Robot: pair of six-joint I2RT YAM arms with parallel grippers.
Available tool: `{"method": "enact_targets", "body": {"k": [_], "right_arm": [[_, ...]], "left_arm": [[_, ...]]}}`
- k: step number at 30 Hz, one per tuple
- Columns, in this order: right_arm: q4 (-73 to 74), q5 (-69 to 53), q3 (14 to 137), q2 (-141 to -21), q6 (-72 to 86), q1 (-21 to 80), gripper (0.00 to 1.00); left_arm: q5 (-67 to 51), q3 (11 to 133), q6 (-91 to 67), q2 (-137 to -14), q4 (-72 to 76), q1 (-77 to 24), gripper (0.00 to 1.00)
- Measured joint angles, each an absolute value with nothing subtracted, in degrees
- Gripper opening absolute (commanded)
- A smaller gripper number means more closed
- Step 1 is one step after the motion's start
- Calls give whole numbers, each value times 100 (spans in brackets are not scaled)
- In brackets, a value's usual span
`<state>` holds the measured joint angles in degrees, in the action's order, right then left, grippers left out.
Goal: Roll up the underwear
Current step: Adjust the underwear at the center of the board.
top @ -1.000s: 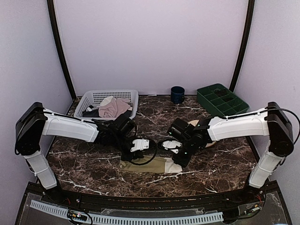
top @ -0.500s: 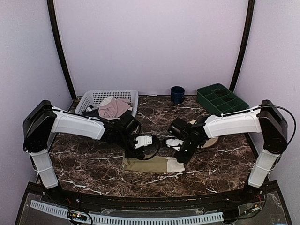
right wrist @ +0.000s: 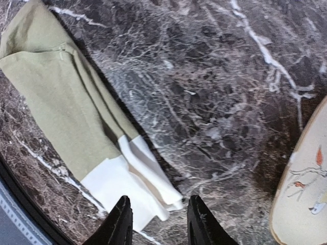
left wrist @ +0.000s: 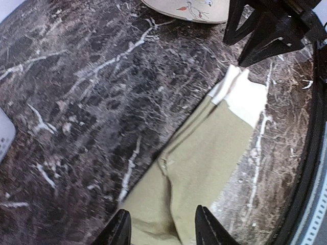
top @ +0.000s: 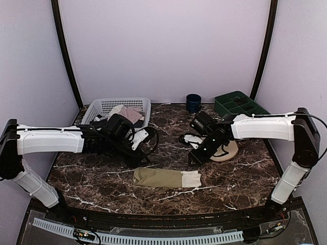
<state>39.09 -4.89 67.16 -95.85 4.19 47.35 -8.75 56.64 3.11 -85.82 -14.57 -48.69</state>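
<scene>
Quick status on my two-arm rig. The underwear [top: 161,177] lies flat on the marble table [top: 97,181], near the front edge and roughly midway btw the two arms. It's folded into a long narrow strip, olive part to the left and cream waistband [top: 191,178] at the right end. Not rolled yet, no curl at either end afaict.

My left gripper [top: 143,161] hovers just behind the strip's left end, jaws partly open, nothing in them. In the left wrist cam its fingertips [left wrist: 120,229] sit on either side of the olive cloth, w/ the strip running off toward the cream end.

My right gripper [top: 194,158] hangs just behind the waistband end, also partly open and empty. In the right wrist cam the cream band shows btw the two fingertips [right wrist: 121,219]. Can't tell from that view alone if they touch it, but the top cam shows bare marble btw gripper and cloth, so prob apart.

Other stuff: the round plate [top: 229,152] is just right of the right gripper, partly under that arm. The white basket [top: 122,100] sits at the back left w/ a pink garment [top: 130,113] in it. A blue cup [top: 193,102] and a green tray [top: 240,106] are at the back, well apart from the strip.
</scene>
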Motion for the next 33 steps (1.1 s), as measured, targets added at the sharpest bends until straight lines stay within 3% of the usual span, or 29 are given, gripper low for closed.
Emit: {"method": "enact_targets", "body": {"k": [9,18,25,33], "right_arm": [[3826,-1262,6847,-10200,548,4713,28],[3822,-1363,6873,-10252,541,4338,22],[3833,-1367,6862,-10252,513,4036,17],[3785,-1527,6761,-10252,515,4005,11]], "left_arm": [[-1271,4668,-1651,-8359,-1420,-5787,28],[-991,4574,-2530,-8973,-1431,-5430,24],[-860,5411,-2222,-9841,-1647,-4622,26],[-801,7583,-1181,-11264,-2029,-4080,41]]}}
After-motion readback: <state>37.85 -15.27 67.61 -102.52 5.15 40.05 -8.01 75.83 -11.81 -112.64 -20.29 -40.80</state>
